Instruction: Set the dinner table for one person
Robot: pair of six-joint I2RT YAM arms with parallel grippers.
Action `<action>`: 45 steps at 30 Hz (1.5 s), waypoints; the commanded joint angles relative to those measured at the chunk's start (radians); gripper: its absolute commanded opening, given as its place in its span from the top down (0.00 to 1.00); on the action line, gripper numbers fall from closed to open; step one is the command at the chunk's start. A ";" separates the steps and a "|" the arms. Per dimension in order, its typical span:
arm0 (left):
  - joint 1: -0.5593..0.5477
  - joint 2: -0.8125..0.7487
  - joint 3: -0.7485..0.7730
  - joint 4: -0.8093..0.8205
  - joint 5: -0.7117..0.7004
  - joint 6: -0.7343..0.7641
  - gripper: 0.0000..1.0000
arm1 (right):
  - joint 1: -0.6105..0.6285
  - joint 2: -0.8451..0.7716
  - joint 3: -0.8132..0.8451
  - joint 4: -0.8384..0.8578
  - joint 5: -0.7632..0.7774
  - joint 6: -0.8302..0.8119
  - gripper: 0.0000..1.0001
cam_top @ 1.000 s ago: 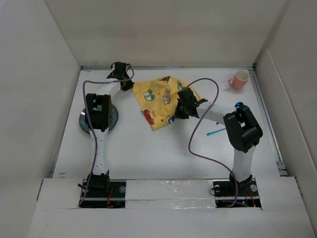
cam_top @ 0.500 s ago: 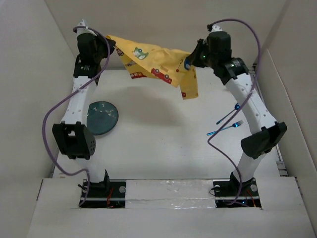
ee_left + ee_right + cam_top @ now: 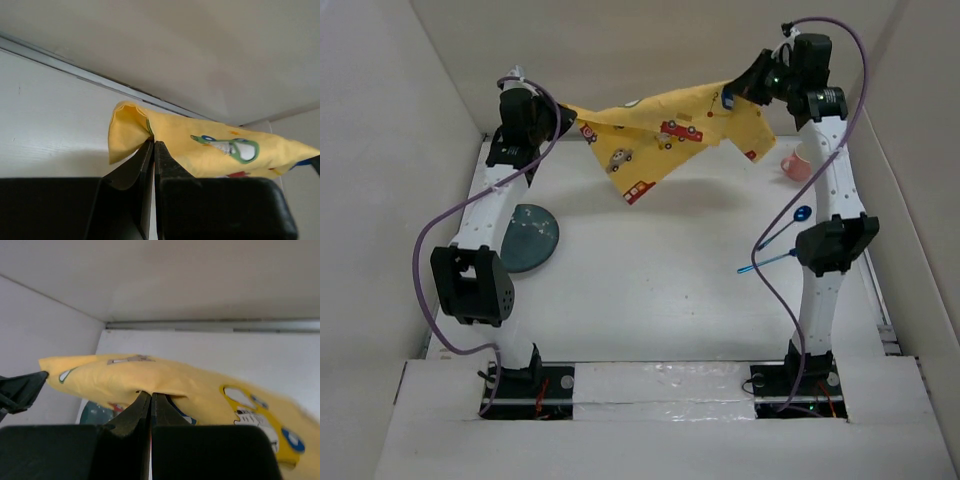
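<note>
The yellow car-patterned cloth mat [image 3: 665,135] hangs stretched in the air above the far part of the white dinner table [image 3: 650,290]. My left gripper [image 3: 563,118] is shut on its left corner, which shows in the left wrist view [image 3: 200,147]. My right gripper [image 3: 745,90] is shut on its right edge, which shows in the right wrist view [image 3: 165,377]. A dark teal plate [image 3: 527,238] lies on the table's left. A pink cup [image 3: 800,165] stands at the far right, partly hidden by my right arm. A blue spoon [image 3: 790,222] and blue fork [image 3: 765,263] lie on the right.
Beige walls enclose the table on three sides. A metal rail runs along the table's far edge [image 3: 60,67]. Both arms are raised high, and purple cables loop from them. The plate also shows under the cloth in the right wrist view [image 3: 95,412].
Both grippers lifted the cloth off the table and spread it. Since half a second ago the right gripper moved farther right and up, pulling the cloth taut; the left gripper shifted slightly.
</note>
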 commanded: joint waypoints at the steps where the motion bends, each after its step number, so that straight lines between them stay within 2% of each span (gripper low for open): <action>1: -0.017 -0.100 -0.008 0.032 -0.012 0.041 1.00 | 0.003 -0.234 -0.210 0.074 -0.160 -0.005 1.00; 2: -0.017 -0.117 -0.051 0.034 -0.018 0.053 1.00 | 0.022 -0.235 -0.268 0.073 -0.119 -0.122 1.00; 3: -0.017 -0.146 -0.097 0.031 -0.036 0.067 1.00 | 0.071 -0.302 -0.328 -0.017 0.002 -0.179 0.95; 4: -0.017 -0.163 -0.194 0.028 -0.073 0.091 1.00 | 0.099 -0.336 -0.400 -0.057 0.082 -0.229 0.69; 5: -0.017 -0.178 -0.239 0.026 -0.087 0.098 1.00 | 0.128 -0.411 -0.588 -0.042 0.154 -0.275 0.52; 6: -0.017 -0.191 -0.287 0.026 -0.096 0.105 1.00 | 0.163 -0.454 -0.707 0.011 0.226 -0.275 0.36; 7: -0.017 -0.212 -0.366 0.023 -0.134 0.113 1.00 | 0.164 -0.497 -0.825 0.142 0.215 -0.267 0.23; 8: -0.017 -0.220 -0.396 0.020 -0.145 0.105 1.00 | 0.164 -0.552 -1.007 0.189 0.190 -0.219 0.20; 10: -0.017 -0.229 -0.459 0.017 -0.150 0.099 1.00 | 0.164 -0.569 -1.128 0.267 0.132 -0.173 0.17; 14: -0.017 -0.223 -0.424 -0.017 -0.209 0.105 1.00 | 0.187 -0.560 -1.254 0.258 0.161 -0.103 0.18; 19: -0.026 -0.203 -0.323 -0.020 -0.213 0.127 1.00 | 0.187 -0.530 -1.386 0.333 0.322 -0.013 0.20; 26: -0.026 -0.148 -0.229 -0.069 -0.326 0.208 1.00 | 0.142 -0.363 -1.320 0.350 0.343 0.062 0.19; 30: -0.026 -0.142 -0.240 -0.040 -0.268 0.197 1.00 | 0.153 -0.283 -1.285 0.406 0.304 0.104 0.21; 35: -0.026 -0.125 -0.260 -0.041 -0.239 0.181 1.00 | 0.164 -0.172 -1.202 0.424 0.284 0.173 0.28; 37: -0.026 -0.128 -0.269 -0.031 -0.225 0.174 1.00 | 0.176 -0.141 -1.189 0.447 0.247 0.194 0.35; 39: -0.026 -0.132 -0.269 -0.031 -0.216 0.167 1.00 | 0.185 -0.126 -1.182 0.449 0.241 0.217 0.37; 43: -0.026 -0.129 -0.255 -0.029 -0.197 0.153 1.00 | 0.194 -0.071 -1.133 0.452 0.213 0.240 0.51; 44: -0.026 -0.129 -0.248 -0.031 -0.193 0.151 1.00 | 0.194 -0.056 -1.110 0.452 0.201 0.243 0.70; 45: -0.026 -0.129 -0.247 -0.029 -0.193 0.151 1.00 | 0.194 -0.055 -1.110 0.452 0.199 0.243 0.70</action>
